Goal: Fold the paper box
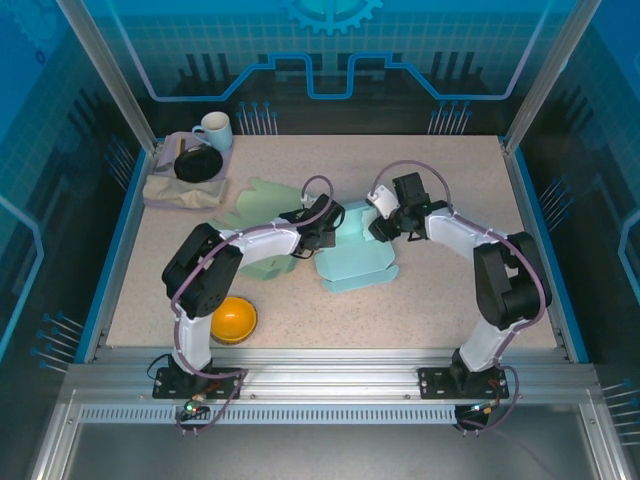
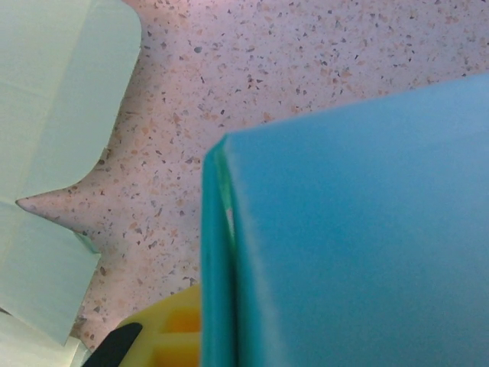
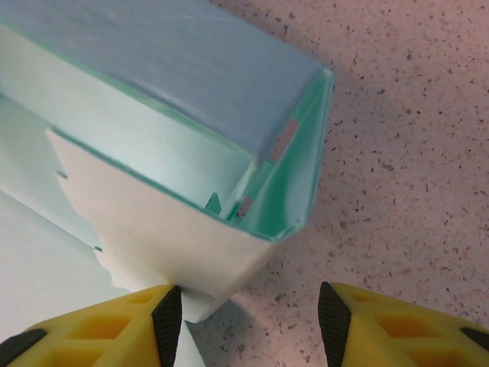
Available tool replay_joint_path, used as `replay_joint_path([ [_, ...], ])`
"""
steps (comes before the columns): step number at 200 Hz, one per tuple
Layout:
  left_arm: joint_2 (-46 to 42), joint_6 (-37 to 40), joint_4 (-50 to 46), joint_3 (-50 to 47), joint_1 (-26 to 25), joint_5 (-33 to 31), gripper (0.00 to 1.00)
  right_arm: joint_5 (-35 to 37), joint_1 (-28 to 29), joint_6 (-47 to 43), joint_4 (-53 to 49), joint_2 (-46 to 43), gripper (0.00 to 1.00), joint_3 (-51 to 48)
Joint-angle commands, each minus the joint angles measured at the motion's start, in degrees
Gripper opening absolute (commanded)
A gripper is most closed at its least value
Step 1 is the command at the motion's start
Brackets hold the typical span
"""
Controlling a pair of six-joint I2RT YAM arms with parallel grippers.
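left gripper [image 1: 333,215] clenched on paper box [image 1: 360,265] wall, right gripper [image 3: 248,321] released, box corner touching 1 finger [image 3: 164,321]

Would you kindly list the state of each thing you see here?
paper box: partly folded, one end open
left gripper: shut on the paper box wall
right gripper: open, at the box's corner
paper sheet: flat, unfolded
mug: upright

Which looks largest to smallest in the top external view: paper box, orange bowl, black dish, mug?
1. paper box
2. orange bowl and black dish: too alike to rank
3. mug, smallest
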Motion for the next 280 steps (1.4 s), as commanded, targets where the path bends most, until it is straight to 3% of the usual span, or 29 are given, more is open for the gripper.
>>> replay_joint_path([
  [1,-0.41,0.16,-2.91,2.29,-0.88,6.9,0.0,0.76,1.4,3.58,6.79,0.66,0.53,1.47],
  [41,-0.49,-0.41,-3.28,2.45,-0.79,9.67,0.0,-0.02,1.06,3.93,6.73,0.51,0.55,1.61],
  [90,-1.94,-3.58,-1.29,1.38,0.61,17.76,0.0,-2.35,-0.87,6.22,4.64,-0.18,0.55,1.95],
  [137,-1.86,-4.25,-2.23,2.31,0.98,19.58,0.0,-2.6,-1.92,6.44,2.53,-0.78,0.54,1.77],
  [174,-1.47,-6.3,-4.37,2.81,1.13,17.77,0.0,-1.37,-1.94,5.83,0.63,-1.81,0.46,1.77],
  [190,-0.95,-8.58,-7.56,3.72,1.37,14.42,0.0,4.06,-1.28,5.91,-0.53,-2.34,0.45,1.62],
  [242,-1.13,-17.03,-15.47,5.01,1.51,3.21,0.0,39.5,1.75,12.54,-6.39,-0.49,0.45,2.73],
  [280,0.13,-21.44,-23.7,8.12,1.51,-4.22,0.0,48.8,1.72,15.03,-6.96,0.5,0.45,2.84],
])
